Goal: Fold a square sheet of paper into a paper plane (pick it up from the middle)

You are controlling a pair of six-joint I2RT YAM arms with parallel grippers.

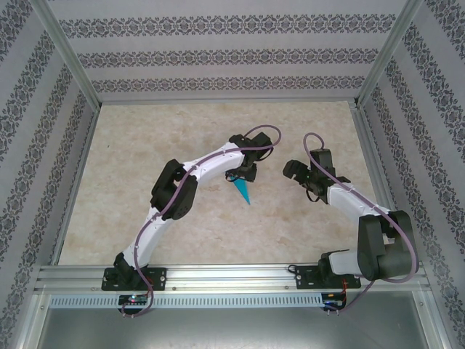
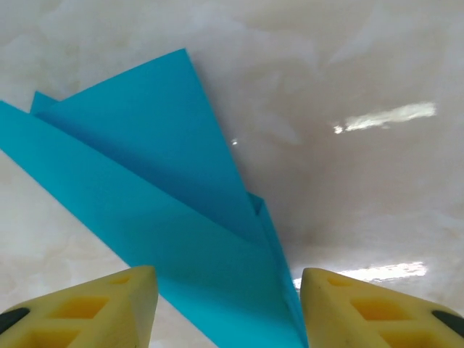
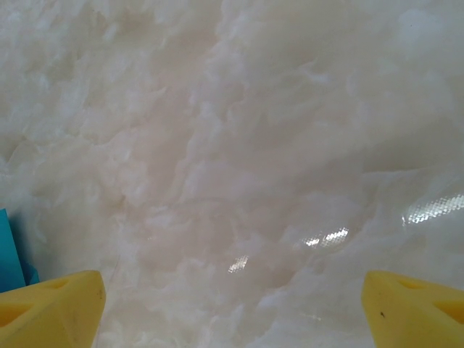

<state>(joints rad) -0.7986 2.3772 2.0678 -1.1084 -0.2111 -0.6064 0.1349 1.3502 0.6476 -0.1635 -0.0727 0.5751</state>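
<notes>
Nearest the arm bases is the pointed end of the paper plane (image 1: pixel 243 192), a slim teal wedge lying on the marbled table (image 1: pixel 145 189) about midway across it. Its long axis runs roughly near to far. The point aims at the near edge and a little to the right, and the other end is tucked under the left gripper (image 1: pixel 240 174), which hangs directly over it.

From the left wrist, the left gripper (image 2: pixel 228 308) has its jaws partly apart, one on each side of the paper plane (image 2: pixel 167 188). The paper fills the gap between them at the bottom of the picture. From there it stretches ahead and to the left in layered flaps, ending in a sharp corner farther off. The jaws are not squeezed down on the sheet. I cannot tell whether either one brushes a paper edge.

At about the same depth on the table, the right gripper (image 1: pixel 293 171) sits to the right of the plane, near it but clearly apart. In its own wrist view the right gripper (image 3: pixel 232 304) is spread wide over bare marbled surface with nothing between the jaws. A sliver of the paper plane (image 3: pixel 7 250) shows at the left border.

The plane therefore lies straight below the left gripper and off to the left of the right one, which makes the left arm much the nearer. My judgement is that any help from the right arm calls for a sideways reach to its left, across the plane's long axis rather than along it.
</notes>
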